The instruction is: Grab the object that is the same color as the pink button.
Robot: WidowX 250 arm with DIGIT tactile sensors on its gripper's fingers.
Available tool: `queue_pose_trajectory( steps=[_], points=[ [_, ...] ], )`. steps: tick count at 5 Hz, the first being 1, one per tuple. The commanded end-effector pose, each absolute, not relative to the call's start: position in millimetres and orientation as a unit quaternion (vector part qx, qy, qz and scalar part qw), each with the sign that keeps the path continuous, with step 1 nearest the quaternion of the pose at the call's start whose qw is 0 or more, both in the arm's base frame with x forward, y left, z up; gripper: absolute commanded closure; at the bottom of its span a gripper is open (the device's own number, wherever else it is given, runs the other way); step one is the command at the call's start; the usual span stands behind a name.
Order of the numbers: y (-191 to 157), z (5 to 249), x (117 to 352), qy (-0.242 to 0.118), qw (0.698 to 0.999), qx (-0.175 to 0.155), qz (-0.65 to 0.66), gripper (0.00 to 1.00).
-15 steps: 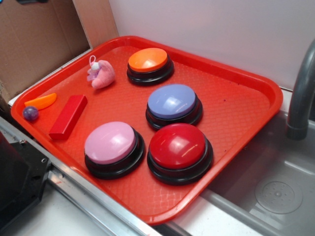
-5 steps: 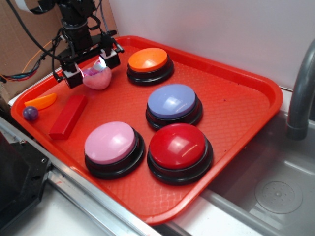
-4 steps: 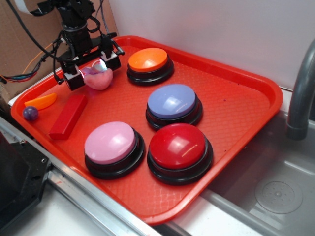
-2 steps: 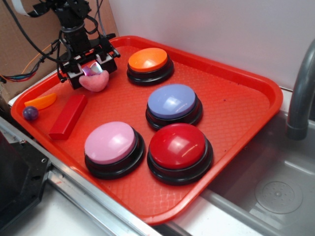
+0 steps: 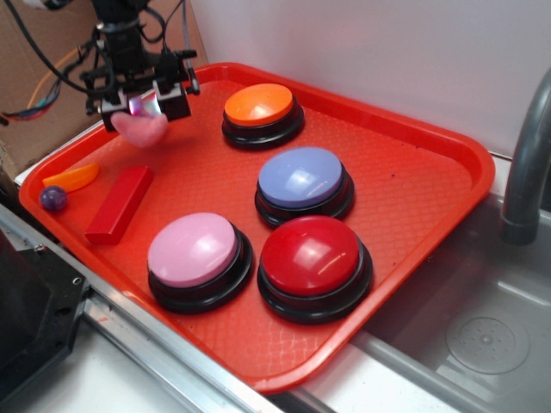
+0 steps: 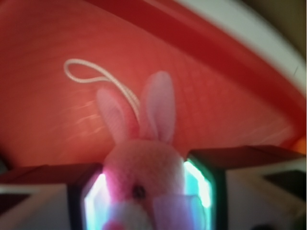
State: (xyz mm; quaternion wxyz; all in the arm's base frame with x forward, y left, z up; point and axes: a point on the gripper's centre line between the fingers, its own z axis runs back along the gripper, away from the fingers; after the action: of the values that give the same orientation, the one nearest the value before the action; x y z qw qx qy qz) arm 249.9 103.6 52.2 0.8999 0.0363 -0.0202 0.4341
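Observation:
The object, a small fuzzy pink plush toy, hangs above the back left of the red tray, pinched between the two fingers of my gripper. In the wrist view the plush toy fills the gap between the lit pads, its two ears pointing up and its white loop string trailing over the tray floor. My gripper is shut on it. The pink button, with its light pink dome on a black base, sits near the tray's front edge.
An orange button, a lavender-blue button and a red button stand on the tray. A red block, an orange slice and a purple ball lie at the left. A sink and faucet are at the right.
My gripper came down over the plush toy, shut on it and has now risen up and slightly left, lifting the toy off the tray.

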Motion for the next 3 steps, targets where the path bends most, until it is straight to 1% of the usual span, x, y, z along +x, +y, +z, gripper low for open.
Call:
queue_pose_trajectory(
  steps=[1, 2, 3],
  points=[
    [45.3, 148.2, 224.3, -0.062, 0.976, 0.071, 0.195, 1.00],
    [14.2, 175.8, 192.4, -0.080, 0.993, 0.046, 0.074, 1.00],
    [-1.8, 192.5, 169.5, -0.083, 0.996, 0.037, -0.021, 1.00]
  ],
)
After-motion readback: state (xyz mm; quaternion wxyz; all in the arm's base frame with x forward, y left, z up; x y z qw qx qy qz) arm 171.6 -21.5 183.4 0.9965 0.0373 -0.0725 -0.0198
